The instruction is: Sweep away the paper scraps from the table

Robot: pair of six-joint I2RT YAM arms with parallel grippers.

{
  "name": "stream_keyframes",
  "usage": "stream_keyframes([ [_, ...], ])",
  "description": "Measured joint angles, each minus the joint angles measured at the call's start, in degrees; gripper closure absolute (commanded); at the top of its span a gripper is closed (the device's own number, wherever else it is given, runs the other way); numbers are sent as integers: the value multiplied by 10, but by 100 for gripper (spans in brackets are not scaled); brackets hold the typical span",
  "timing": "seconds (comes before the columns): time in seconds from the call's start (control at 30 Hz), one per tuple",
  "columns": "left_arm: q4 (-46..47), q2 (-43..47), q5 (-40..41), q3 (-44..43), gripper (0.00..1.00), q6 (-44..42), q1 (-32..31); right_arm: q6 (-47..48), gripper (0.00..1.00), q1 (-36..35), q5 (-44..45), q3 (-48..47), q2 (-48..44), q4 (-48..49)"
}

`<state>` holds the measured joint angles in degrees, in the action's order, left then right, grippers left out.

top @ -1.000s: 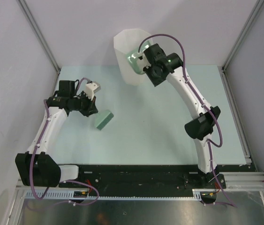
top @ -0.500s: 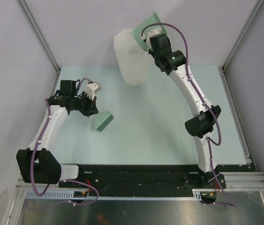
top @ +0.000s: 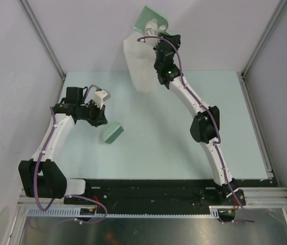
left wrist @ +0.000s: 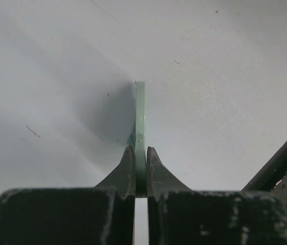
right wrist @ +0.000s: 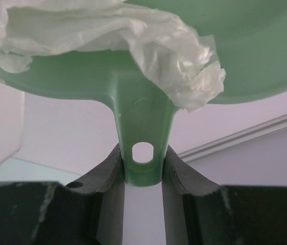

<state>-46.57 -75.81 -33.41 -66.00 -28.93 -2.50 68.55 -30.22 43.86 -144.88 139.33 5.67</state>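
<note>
My right gripper (top: pixel 157 31) is raised over the tall white bin (top: pixel 140 66) at the back of the table (top: pixel 184 127). It is shut on the handle (right wrist: pixel 143 153) of the green dustpan (top: pixel 147 18), which is held tilted above the bin's rim. Crumpled white paper scraps (right wrist: pixel 107 35) lie in the pan (right wrist: pixel 260 51). My left gripper (top: pixel 100 118) is low at the table's left, shut on a green brush (top: pixel 113 133) that is held above the table. That brush shows edge-on between the jaws in the left wrist view (left wrist: pixel 140 117). I see no scraps on the table.
Grey walls with metal frame posts (top: pixel 41 35) close in the left, back and right sides. A black rail (top: pixel 148 191) runs along the near edge by the arm bases. The right arm's elbow (top: pixel 204 127) hangs over the table's right half.
My right arm has lifted the dustpan from in front of the bin up and back over its rim. The left arm and the brush have barely moved.
</note>
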Motion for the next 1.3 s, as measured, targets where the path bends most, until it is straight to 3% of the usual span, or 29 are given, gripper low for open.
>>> stream_keyframes([
  [0.37,1,0,-2,0,100,0,0,324,100,15,-68,160,-16,312],
  [0.87,1,0,-2,0,100,-1,0,404,100,9,-90,176,-19,368],
  [1.03,1,0,-2,0,100,-1,0,361,100,6,-73,170,-31,343],
  [1.17,1,2,-3,0,100,-1,0,199,100,-1,-33,149,-70,198],
  [1.3,1,5,-3,0,100,-1,0,7,100,-29,-11,179,-178,28],
])
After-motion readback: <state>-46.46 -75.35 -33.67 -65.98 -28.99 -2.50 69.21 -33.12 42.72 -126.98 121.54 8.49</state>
